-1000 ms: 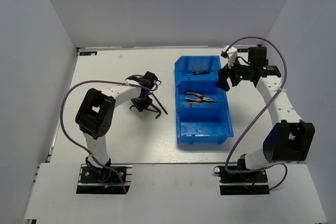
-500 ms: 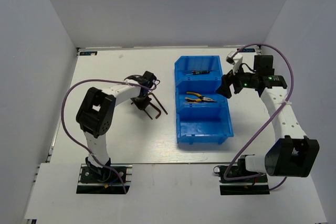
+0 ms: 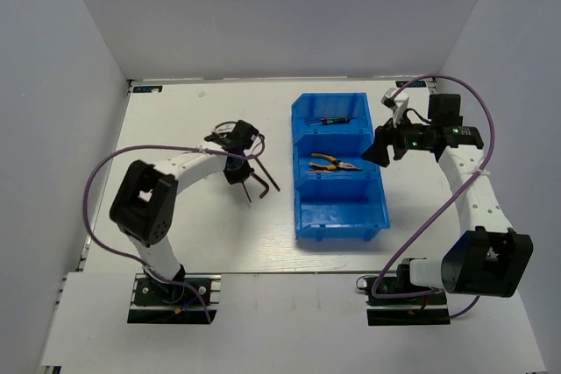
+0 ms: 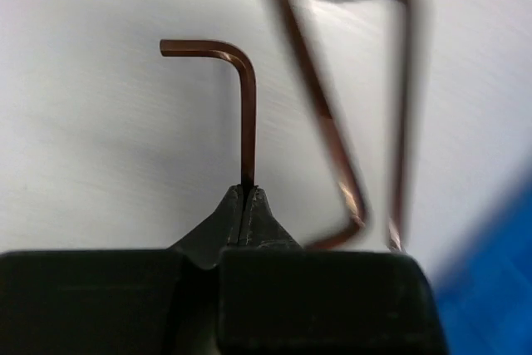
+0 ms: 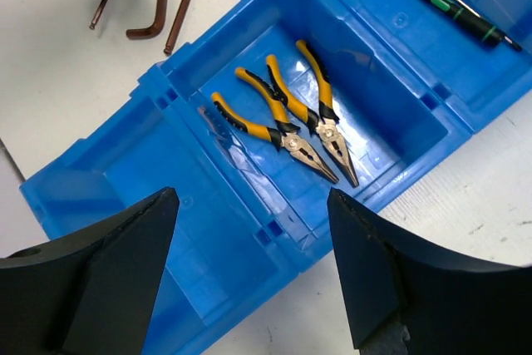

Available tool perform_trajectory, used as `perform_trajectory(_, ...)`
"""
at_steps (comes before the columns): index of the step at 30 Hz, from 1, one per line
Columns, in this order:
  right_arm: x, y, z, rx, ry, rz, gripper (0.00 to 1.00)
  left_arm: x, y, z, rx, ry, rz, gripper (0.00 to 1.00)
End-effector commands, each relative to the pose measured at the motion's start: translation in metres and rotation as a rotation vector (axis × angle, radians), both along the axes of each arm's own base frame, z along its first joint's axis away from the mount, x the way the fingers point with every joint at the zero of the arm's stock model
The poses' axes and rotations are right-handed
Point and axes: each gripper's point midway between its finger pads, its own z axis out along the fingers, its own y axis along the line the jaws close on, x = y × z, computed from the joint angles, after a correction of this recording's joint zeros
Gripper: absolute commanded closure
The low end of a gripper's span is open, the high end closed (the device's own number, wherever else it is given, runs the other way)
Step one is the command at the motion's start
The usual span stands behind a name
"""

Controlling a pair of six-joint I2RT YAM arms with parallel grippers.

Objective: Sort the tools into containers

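1. Left hand (image 4: 247, 197) has its fingers pressed together partway along one hex key (image 4: 248, 106), gripping the long leg, with the bent short leg pointing away from the hand
2. That grip is thin, so the key probably swings or pivots if moved fast; go slow, no wrist jerks
3. The held key is over the surface (image 3: 175, 120), left of the containers (image 3: 302, 208); can't tell if it is clear of the surface yet
4. Two loose hex keys (image 4: 320, 114) lie just beside the held one, blurred in the left wrist view; lift straight up first so the bent end doesn't hook them
5. Pliers (image 5: 287, 126) are in the middle compartment and screwdrivers (image 5: 453, 6) in the far one; the near compartment (image 5: 166, 197) shows nothing inside, so it's the likely home for hex keys
6. Right hand (image 5: 253, 288) has its jaws wide apart, holds nothing and hovers at the right side of the containers; bring the key in over the left wall to stay away from it
7. Carry high enough to clear the wall, lower into the near compartment, and let go only when the key is low inside so it doesn't bounce out
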Motion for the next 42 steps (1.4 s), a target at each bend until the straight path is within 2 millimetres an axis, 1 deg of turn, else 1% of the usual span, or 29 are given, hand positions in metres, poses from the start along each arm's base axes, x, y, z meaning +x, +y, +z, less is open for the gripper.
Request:
perform_trajectory(1, -0.009, 0.006, 0.019, 0.039, -0.042, 0.053, 0.26, 0.026, -0.043, 0.092, -0.130, -0.282, -0.368, 1.00)
perform_trajectory(3, -0.007, 0.007, 0.020, 0.053, -0.035, 0.053, 0.39, 0.035, -0.076, 0.122, -0.205, -0.426, -0.552, 1.00)
perform_trajectory(4, -0.006, 0.008, 0.020, 0.058, -0.028, 0.052, 0.45, 0.029, -0.100, 0.140, -0.299, -0.470, -0.681, 1.00)
perform_trajectory(5, -0.004, 0.007, 0.020, 0.063, -0.024, 0.049, 0.52, 0.025, -0.112, 0.149, -0.304, -0.523, -0.815, 1.00)
perform_trajectory(6, -0.003, 0.008, 0.024, 0.070, -0.031, 0.053, 0.68, 0.023, -0.122, 0.162, -0.340, -0.574, -0.879, 1.00)
perform_trajectory(7, -0.004, 0.009, 0.025, 0.077, -0.023, 0.056, 0.78, 0.005, -0.149, 0.172, -0.467, -0.635, -1.037, 1.00)
perform_trajectory(9, -0.002, 0.008, 0.026, 0.083, -0.018, 0.067, 1.00, -0.011, -0.170, 0.187, -0.526, -0.740, -1.183, 1.00)
perform_trajectory(10, -0.001, 0.007, 0.027, 0.080, -0.021, 0.066, 1.00, -0.026, -0.186, 0.197, -0.597, -0.812, -1.272, 1.00)
perform_trajectory(12, 0.001, 0.003, 0.030, 0.084, -0.027, 0.059, 1.00, -0.036, -0.199, 0.203, -0.633, -0.841, -1.343, 1.00)
perform_trajectory(13, 0.002, 0.002, 0.033, 0.083, -0.033, 0.057, 1.00, -0.039, -0.209, 0.192, -0.643, -0.833, -1.380, 1.00)
perform_trajectory(16, 0.007, -0.003, 0.038, 0.085, -0.053, 0.028, 1.00, -0.044, -0.230, 0.193, -0.660, -0.847, -1.457, 1.00)
perform_trajectory(17, 0.009, -0.004, 0.040, 0.084, -0.065, 0.021, 1.00, -0.049, -0.241, 0.186, -0.660, -0.835, -1.489, 1.00)
perform_trajectory(18, 0.010, -0.008, 0.042, 0.082, -0.075, 0.005, 1.00, -0.048, -0.248, 0.191, -0.665, -0.846, -1.500, 1.00)
perform_trajectory(21, 0.010, -0.014, 0.040, 0.078, -0.072, -0.018, 1.00, -0.052, -0.262, 0.179, -0.649, -0.811, -1.549, 1.00)
perform_trajectory(22, 0.010, -0.015, 0.042, 0.080, -0.077, -0.021, 1.00, -0.059, -0.265, 0.172, -0.663, -0.783, -1.566, 1.00)
perform_trajectory(23, 0.010, -0.017, 0.042, 0.079, -0.080, -0.026, 0.97, -0.058, -0.266, 0.176, -0.657, -0.798, -1.573, 1.00)
perform_trajectory(24, 0.010, -0.017, 0.042, 0.081, -0.075, -0.025, 0.91, -0.062, -0.269, 0.167, -0.654, -0.765, -1.574, 1.00)
perform_trajectory(26, 0.009, -0.017, 0.044, 0.093, -0.073, -0.014, 0.83, -0.066, -0.272, 0.167, -0.659, -0.763, -1.584, 1.00)
perform_trajectory(28, 0.009, -0.017, 0.047, 0.098, -0.077, -0.009, 0.70, -0.070, -0.270, 0.162, -0.650, -0.736, -1.566, 0.92)
perform_trajectory(29, 0.011, -0.016, 0.047, 0.105, -0.068, -0.002, 0.51, -0.075, -0.271, 0.159, -0.653, -0.715, -1.572, 0.68)
perform_trajectory(30, 0.012, -0.015, 0.051, 0.111, -0.073, 0.004, 0.42, -0.076, -0.268, 0.152, -0.644, -0.676, -1.563, 0.58)
perform_trajectory(34, 0.019, -0.006, 0.061, 0.164, -0.052, 0.054, 0.37, -0.083, -0.258, 0.153, -0.609, -0.675, -1.550, 0.38)
perform_trajectory(36, 0.027, 0.000, 0.067, 0.189, -0.042, 0.081, 0.38, -0.085, -0.251, 0.150, -0.594, -0.672, -1.538, 0.37)
perform_trajectory(37, 0.028, 0.003, 0.068, 0.190, -0.037, 0.093, 0.39, -0.087, -0.249, 0.162, -0.596, -0.701, -1.539, 0.37)
perform_trajectory(38, 0.029, 0.012, 0.060, 0.196, 0.003, 0.121, 0.41, -0.084, -0.246, 0.163, -0.574, -0.712, -1.520, 0.37)
perform_trajectory(39, 0.029, 0.017, 0.058, 0.190, 0.012, 0.139, 0.47, -0.082, -0.245, 0.171, -0.561, -0.737, -1.508, 0.39)
perform_trajectory(40, 0.030, 0.020, 0.066, 0.162, -0.038, 0.175, 0.51, -0.081, -0.240, 0.176, -0.546, -0.755, -1.494, 0.42)
perform_trajectory(41, 0.024, 0.031, 0.057, 0.137, 0.001, 0.211, 0.55, -0.081, -0.230, 0.194, -0.522, -0.813, -1.446, 0.49)
perform_trajectory(42, 0.016, 0.053, 0.049, 0.090, 0.004, 0.291, 0.66, -0.079, -0.221, 0.203, -0.500, -0.840, -1.400, 0.77)
